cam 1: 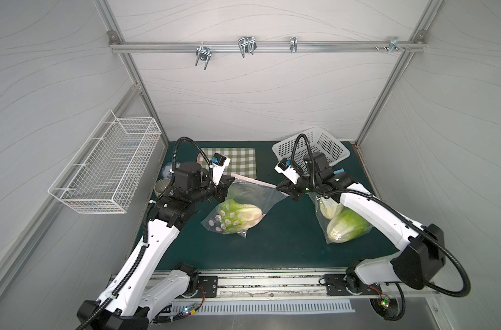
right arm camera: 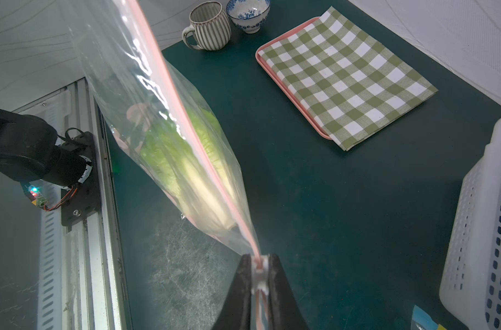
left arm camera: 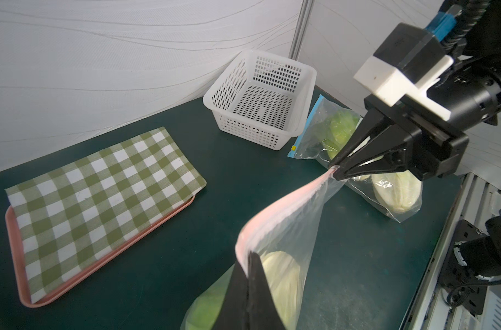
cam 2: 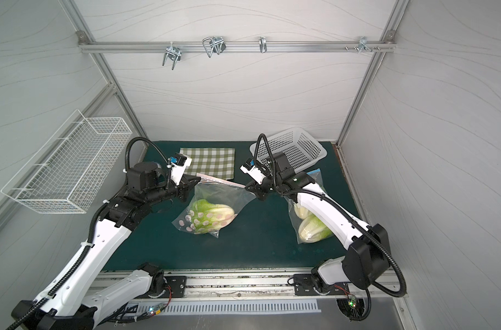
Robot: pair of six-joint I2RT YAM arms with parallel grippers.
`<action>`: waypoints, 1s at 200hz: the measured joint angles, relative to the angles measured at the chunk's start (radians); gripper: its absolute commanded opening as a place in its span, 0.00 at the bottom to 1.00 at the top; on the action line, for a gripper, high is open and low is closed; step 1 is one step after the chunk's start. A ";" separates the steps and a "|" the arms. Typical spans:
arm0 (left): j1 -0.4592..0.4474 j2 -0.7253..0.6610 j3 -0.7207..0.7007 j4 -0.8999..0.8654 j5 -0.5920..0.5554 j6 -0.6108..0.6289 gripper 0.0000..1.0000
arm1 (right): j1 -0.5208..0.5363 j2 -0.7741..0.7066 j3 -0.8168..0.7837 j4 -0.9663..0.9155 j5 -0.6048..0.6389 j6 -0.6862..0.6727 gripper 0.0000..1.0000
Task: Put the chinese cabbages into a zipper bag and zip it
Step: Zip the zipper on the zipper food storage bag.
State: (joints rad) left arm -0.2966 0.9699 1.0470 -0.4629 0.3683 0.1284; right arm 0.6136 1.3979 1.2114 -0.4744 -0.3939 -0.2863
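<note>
Presently: your left claw (cam 1: 230, 181), right claw (cam 1: 279, 188) clamp zipper bag (cam 1: 250, 194) ends; cabbage (cam 1: 240, 214) between them bagged; zipping seemingly unfinished.

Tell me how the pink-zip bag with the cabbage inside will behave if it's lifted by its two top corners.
Probably floppy: the pink-zip bag has thin film that sags between the left gripper and right gripper. Likely bottom-heavy: the cabbage sits low in it, so it may swing. The film looks glossy, so it could slip from the jaws.
</note>
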 measured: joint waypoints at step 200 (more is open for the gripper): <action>0.141 0.250 0.002 0.031 -0.094 -0.015 0.00 | -0.025 0.170 0.021 0.039 0.048 0.095 0.00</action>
State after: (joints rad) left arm -0.1558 1.2201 1.0489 -0.4324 0.2745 0.1135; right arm 0.5888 1.5677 1.2327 -0.4351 -0.3454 -0.1909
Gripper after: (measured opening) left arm 0.050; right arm 0.118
